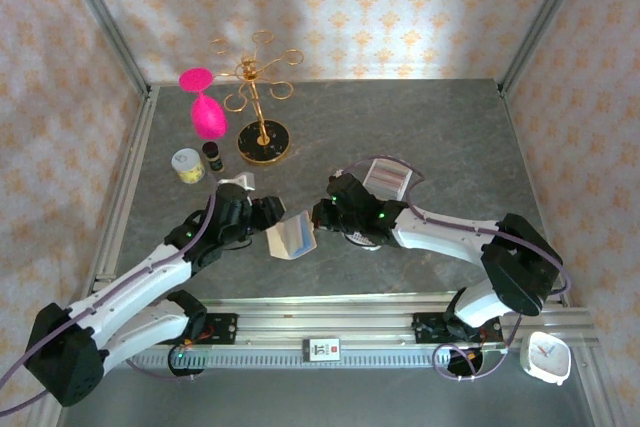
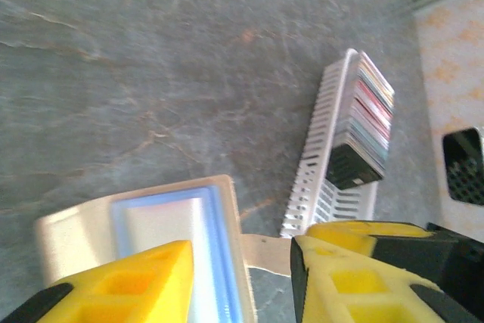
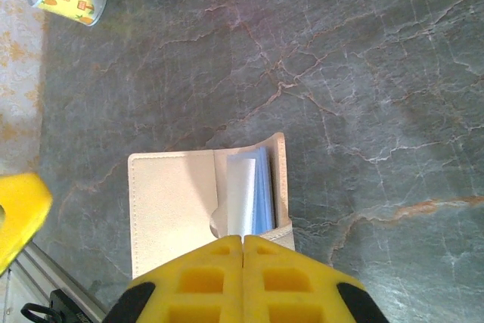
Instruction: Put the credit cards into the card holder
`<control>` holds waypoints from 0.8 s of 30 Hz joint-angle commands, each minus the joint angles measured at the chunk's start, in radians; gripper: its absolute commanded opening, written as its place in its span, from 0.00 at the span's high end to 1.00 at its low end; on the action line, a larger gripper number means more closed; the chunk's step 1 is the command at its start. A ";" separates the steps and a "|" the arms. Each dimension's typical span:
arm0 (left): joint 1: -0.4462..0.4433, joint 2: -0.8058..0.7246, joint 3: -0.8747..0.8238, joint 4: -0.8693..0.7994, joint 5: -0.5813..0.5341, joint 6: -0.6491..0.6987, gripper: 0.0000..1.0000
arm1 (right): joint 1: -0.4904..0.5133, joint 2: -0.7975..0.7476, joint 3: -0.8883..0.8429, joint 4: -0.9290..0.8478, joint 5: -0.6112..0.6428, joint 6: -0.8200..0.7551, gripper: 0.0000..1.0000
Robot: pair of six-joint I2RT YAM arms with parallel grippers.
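Beyond card holder (image 1: 292,239): can (image 1: 187,165), bottle (image 1: 213,155), gold rack (image 1: 263,142); card tray (image 1: 385,179) rightward

Arms angle inward, left fingers (image 2: 121,285) spread apart, right fingers (image 3: 197,277) pressed together.

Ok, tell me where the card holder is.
Top view: the card holder sits near the front centre, between the left gripper and the right gripper.
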 commanded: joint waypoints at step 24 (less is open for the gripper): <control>-0.012 0.209 -0.152 0.168 0.178 0.012 0.20 | 0.003 0.002 0.014 0.040 0.013 0.016 1.00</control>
